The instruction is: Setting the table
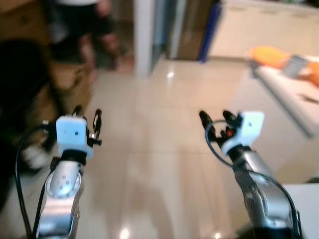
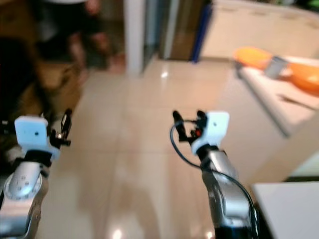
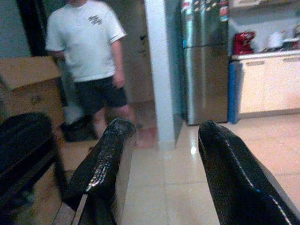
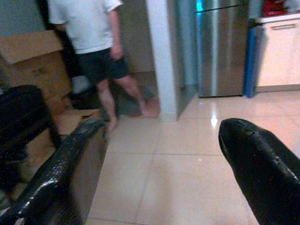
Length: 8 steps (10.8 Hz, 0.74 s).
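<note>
Both arms are raised in front of me over the tiled floor. My left gripper [image 1: 87, 115] is open and holds nothing; its fingers [image 3: 105, 164] frame the room ahead. My right gripper [image 1: 215, 118] is also open and empty, with its fingers [image 4: 253, 154] spread wide. At the far right stands a white counter [image 1: 289, 94] with orange dishes [image 1: 269, 54] and a grey cup [image 1: 295, 64] on it, blurred.
A person [image 3: 91, 56] in a white shirt and dark shorts stands ahead at the left by cardboard boxes [image 3: 28, 89]. A white pillar [image 3: 159, 70], a steel fridge [image 3: 204, 61] and cream cabinets [image 3: 265, 84] lie beyond. A dark chair [image 4: 21, 122] is at the left. A white table corner [image 2: 289, 209] sits near right.
</note>
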Available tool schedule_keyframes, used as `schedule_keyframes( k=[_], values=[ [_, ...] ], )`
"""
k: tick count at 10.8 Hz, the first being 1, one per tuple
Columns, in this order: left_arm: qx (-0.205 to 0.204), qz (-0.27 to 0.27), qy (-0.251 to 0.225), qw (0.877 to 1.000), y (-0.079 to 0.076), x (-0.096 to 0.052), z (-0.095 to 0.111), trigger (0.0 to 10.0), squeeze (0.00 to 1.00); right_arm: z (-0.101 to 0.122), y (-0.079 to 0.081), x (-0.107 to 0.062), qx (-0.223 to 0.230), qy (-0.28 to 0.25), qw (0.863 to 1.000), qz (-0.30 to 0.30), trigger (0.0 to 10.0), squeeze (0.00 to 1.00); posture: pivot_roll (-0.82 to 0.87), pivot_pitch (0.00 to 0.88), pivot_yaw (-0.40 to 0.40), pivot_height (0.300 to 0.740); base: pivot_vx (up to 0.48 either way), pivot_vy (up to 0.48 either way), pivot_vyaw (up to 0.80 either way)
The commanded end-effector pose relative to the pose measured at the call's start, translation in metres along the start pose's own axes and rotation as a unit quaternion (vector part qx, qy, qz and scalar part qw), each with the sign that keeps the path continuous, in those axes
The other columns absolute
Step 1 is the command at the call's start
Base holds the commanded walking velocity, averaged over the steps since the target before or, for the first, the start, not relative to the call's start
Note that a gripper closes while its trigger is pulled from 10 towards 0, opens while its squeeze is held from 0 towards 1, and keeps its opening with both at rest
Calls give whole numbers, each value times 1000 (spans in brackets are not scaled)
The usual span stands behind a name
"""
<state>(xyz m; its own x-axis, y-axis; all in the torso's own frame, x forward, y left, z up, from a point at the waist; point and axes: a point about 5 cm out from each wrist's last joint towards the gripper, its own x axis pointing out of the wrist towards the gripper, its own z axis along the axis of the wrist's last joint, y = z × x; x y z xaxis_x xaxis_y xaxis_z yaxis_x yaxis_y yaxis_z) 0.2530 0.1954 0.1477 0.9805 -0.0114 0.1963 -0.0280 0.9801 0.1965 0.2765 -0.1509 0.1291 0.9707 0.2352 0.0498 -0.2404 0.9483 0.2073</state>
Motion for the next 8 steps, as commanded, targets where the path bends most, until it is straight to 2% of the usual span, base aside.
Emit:
schedule_keyframes(
  k=[1, 4, 6, 7, 8],
  values=[
    [-2, -10, -4, 1000, -4, -1, 0, 10000, 0, 1, -6, -1, -3, -6, 1000, -14, 10000, 0, 40, 0, -43, 740, 472, 0, 0],
    [0, -7, -6, 1000, -5, -4, -2, 10000, 0, 6, -12, -3, -27, -43, 997, -57, 10000, 0, 42, 0, -45, 740, 472, 0, 0],
    [-1, 23, -15, 1000, 5, -8, -1, 10000, 0, 1, -21, -9, -15, -38, 993, -110, 10000, 0, 44, 0, -46, 740, 472, 0, 0],
    [-3, 15, -11, 1000, 3, -9, -3, 10000, 0, 1, -22, -10, -19, -39, 993, -111, 10000, 0, 42, 0, -47, 740, 472, 0, 0],
    [-6, 8, -9, 1000, 1, -9, -4, 10000, 0, 0, -22, -10, -44, -34, 993, -105, 10000, 0, 40, 0, -44, 740, 472, 0, 0]
  ],
)
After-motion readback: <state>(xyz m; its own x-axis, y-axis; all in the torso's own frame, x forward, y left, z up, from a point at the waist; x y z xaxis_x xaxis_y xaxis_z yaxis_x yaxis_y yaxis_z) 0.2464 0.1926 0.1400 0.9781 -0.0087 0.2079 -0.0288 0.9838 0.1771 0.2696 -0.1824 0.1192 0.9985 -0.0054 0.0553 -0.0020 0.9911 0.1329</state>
